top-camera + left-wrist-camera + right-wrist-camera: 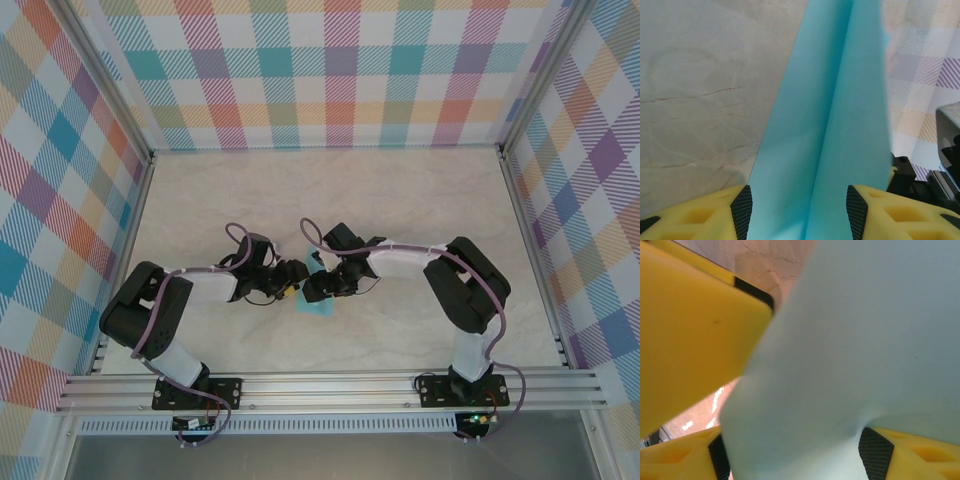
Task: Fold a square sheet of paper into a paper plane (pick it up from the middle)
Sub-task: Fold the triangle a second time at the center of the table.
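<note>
The square sheet of paper (318, 306) is light blue and sits at the table's middle, where both grippers meet over it. In the left wrist view the paper (830, 125) runs lengthwise away from me with a crease down its middle. My left gripper (799, 212) is open, and the sheet fills the gap between its black pads (742, 210). In the right wrist view the paper (865, 340) is very close and blurred. It bulges between the spread fingers of my right gripper (795, 455) and bends against the right pad (875, 450). No firm pinch shows. The paper plane is not formed.
A yellow finger of the left gripper (690, 340) crowds the upper left of the right wrist view. The two grippers (295, 272) (314, 284) almost touch. Pale marbled tabletop (400, 200) lies all round, bounded by metal rails and checked walls (340, 70).
</note>
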You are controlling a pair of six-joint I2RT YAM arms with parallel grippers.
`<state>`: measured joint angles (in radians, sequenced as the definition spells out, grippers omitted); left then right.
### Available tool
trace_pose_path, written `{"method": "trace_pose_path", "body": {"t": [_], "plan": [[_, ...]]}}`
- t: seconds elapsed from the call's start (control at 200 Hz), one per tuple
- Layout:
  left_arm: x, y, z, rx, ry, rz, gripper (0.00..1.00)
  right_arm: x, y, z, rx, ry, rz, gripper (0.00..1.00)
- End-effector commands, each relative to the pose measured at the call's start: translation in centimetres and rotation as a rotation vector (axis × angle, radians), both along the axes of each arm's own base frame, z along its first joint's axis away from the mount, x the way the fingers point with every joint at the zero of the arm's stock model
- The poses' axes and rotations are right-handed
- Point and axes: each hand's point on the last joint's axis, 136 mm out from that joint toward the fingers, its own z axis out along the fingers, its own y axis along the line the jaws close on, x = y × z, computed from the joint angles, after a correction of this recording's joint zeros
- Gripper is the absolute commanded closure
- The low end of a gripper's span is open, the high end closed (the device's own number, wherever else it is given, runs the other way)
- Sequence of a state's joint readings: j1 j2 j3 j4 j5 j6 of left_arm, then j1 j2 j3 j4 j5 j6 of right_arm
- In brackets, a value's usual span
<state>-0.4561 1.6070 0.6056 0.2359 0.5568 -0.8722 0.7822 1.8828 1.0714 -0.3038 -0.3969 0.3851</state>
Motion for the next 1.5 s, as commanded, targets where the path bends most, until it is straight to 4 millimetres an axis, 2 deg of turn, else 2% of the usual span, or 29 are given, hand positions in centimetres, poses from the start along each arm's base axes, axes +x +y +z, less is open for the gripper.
{"method": "trace_pose_path", "body": {"t": [0.0,0.145,0.32,0.56,0.83,1.06,1.2,1.355,1.495], "plan": [[1.1,-1.3,1.3,-0.049,-0.035,-0.010,0.44,-2.7,-2.8,-7.0,-0.149,0.046,0.062,0.24],[1.3,-1.1,0.9,-0.032,-0.025,0.000,0.50,-2.4,-2.5,-6.0,-0.128,0.023,0.061,0.19],[1.1,-0.9,0.1,-0.015,-0.008,0.006,0.56,-1.4,-1.6,-4.1,-0.068,-0.015,0.047,0.19],[1.0,-0.7,-0.3,0.001,0.002,0.009,0.61,-0.7,-1.2,-2.8,-0.023,-0.036,0.034,0.20],[0.5,0.2,-1.7,0.069,0.032,0.018,0.74,1.4,-0.8,1.5,0.077,-0.118,-0.032,0.20],[0.1,0.8,-2.3,0.112,0.045,0.012,0.79,3.3,-1.2,3.5,0.100,-0.162,-0.124,0.20],[0.0,0.6,-2.4,0.104,0.049,0.002,0.79,3.3,-0.8,4.1,0.127,-0.154,-0.123,0.18],[0.1,0.4,-2.0,0.099,0.035,-0.008,0.79,3.4,-0.6,3.3,0.116,-0.125,-0.136,0.19],[0.0,0.5,-2.3,0.109,0.045,-0.017,0.78,4.1,-0.3,4.3,0.130,-0.137,-0.159,0.16]]}}
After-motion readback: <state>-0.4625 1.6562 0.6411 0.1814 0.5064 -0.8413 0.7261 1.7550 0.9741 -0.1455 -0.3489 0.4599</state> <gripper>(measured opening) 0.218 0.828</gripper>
